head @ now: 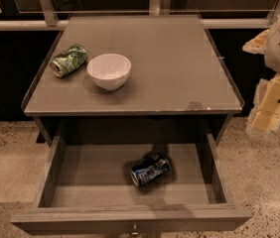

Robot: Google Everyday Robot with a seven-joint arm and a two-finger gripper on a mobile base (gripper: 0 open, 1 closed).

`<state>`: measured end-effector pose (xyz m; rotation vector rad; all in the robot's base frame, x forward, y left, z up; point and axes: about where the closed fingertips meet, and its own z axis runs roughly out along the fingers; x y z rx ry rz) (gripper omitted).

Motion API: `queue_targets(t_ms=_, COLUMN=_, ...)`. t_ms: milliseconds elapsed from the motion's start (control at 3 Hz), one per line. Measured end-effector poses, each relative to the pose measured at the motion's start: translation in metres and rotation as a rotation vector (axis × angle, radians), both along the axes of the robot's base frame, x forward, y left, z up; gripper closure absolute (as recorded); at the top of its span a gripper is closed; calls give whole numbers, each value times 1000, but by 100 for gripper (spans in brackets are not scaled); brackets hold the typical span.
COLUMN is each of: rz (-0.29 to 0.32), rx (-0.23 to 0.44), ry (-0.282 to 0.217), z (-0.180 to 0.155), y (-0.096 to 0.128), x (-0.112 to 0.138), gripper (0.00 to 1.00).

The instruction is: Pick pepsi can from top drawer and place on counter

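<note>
The pepsi can [150, 170] is dark blue with a silver end and a dented body. It lies on its side on the bottom of the open top drawer [80, 167], right of the middle. The counter [170, 68] is the flat grey-brown top above the drawer. My gripper [263, 120] is cream-coloured and hangs at the right edge of the view. It is beside the counter's right front corner, above the floor and well apart from the can. It holds nothing that I can see.
A green patterned can [69, 60] lies on its side on the counter's left part. A white bowl [109, 71] stands next to it. The drawer's front has a small knob [134, 228]. A speckled floor [264, 182] surrounds the cabinet, and a railing runs behind it.
</note>
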<state>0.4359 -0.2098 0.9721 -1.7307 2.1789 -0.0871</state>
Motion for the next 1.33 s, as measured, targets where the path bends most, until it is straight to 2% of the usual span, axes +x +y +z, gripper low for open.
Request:
queue_targets(t_ms=333, rz=66, rx=76, ry=-29, z=-23, y=16, x=-8, gripper=0)
queue_targets(t_ms=667, rz=123, rx=200, ry=-44, z=-59, y=34, x=-20, gripper=0)
queue_targets(t_ms=1000, rz=170, rx=249, ry=-26, z=-84, y=49, x=-27, gripper=0)
queue_targets(t_ms=1333, rz=175, rx=248, ry=-25, z=-86, y=49, x=-28, gripper=0)
